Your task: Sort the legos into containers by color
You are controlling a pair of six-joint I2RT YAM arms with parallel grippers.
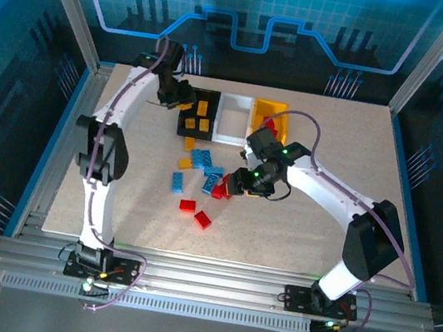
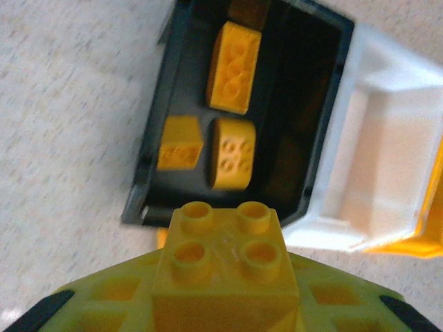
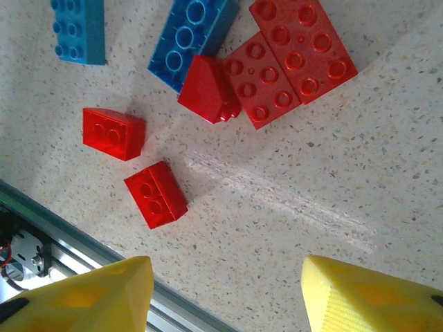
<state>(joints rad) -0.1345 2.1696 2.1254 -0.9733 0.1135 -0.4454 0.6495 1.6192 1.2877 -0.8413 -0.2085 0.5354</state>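
Left gripper [image 1: 175, 95] is clamping a yellow brick [image 2: 225, 252] over the black bin [image 2: 291, 124]. Right gripper [image 3: 228, 290] is hovering, jaws apart, over red bricks [image 3: 156, 194].

Speckled beige table [image 1: 370, 176] bears black bin [image 2: 149, 173], white bin [image 2: 387, 159], yellow bin [image 1: 269, 106], yellow-orange bricks [image 2: 234, 66], red bricks [image 3: 302, 50], blue bricks [image 3: 190, 38]

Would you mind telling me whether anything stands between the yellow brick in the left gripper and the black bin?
Nothing visible does. The left gripper holds the yellow brick near the edge of the open black bin. Three other bricks lie inside, with bare floor beside them.
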